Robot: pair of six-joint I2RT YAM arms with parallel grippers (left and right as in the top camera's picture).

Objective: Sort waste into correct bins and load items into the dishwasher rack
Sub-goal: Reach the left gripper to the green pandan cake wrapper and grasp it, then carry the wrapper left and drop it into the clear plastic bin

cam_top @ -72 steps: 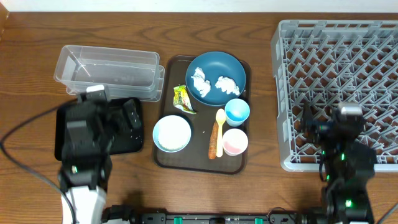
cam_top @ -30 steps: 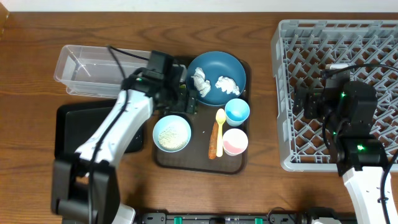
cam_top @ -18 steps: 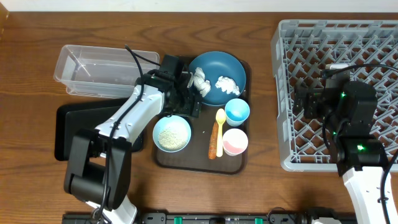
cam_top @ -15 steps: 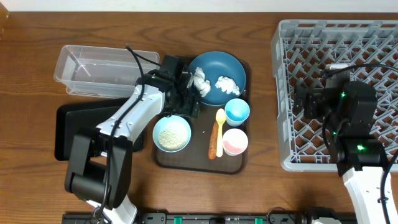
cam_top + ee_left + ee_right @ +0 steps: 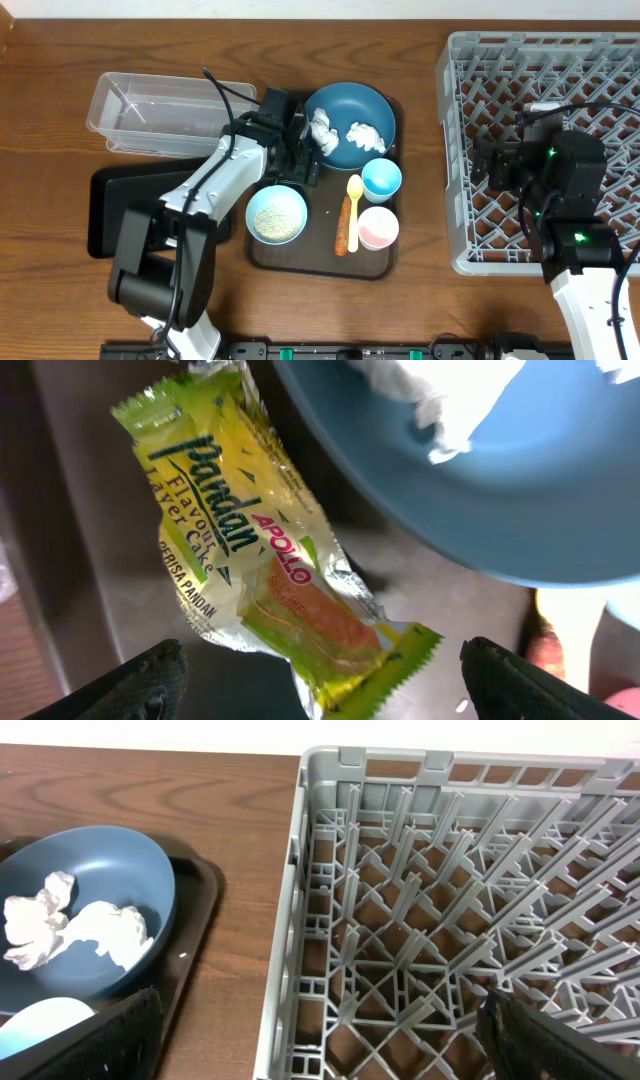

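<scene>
My left pincer hangs wide open over the snack wrapper. One fingertip shows on each side of the wrapper, neither touches it, and nothing is gripped.

The wrapper lies flat on the brown tray, in the narrow strip between the tray's left wall and the rim of the dark blue plate. Its upper end sits just beside that rim. Room here is tight, with the plate on one side, the tray wall on the other and the white bowl of rice just nearer me. The clear tub stands close beyond the tray's left wall, and my arm crosses above the black bin.

Crumpled tissues lie on the plate. The light blue cup, the pink cup, the spoon and the carrot piece crowd the tray's right half.

My right pincer is also released and empty. It hovers over the dishwasher rack just inside its left wall. A strip of counter separates the rack from the tray.

A couple of seconds ago both arms were drawn back at the near edge, the left one above the black bin. A second ago the left was already reaching in, and it has since edged towards the plate, hardly shifting in the last half second. The right arm has held its place for the last second. Nothing on the tray has moved.
</scene>
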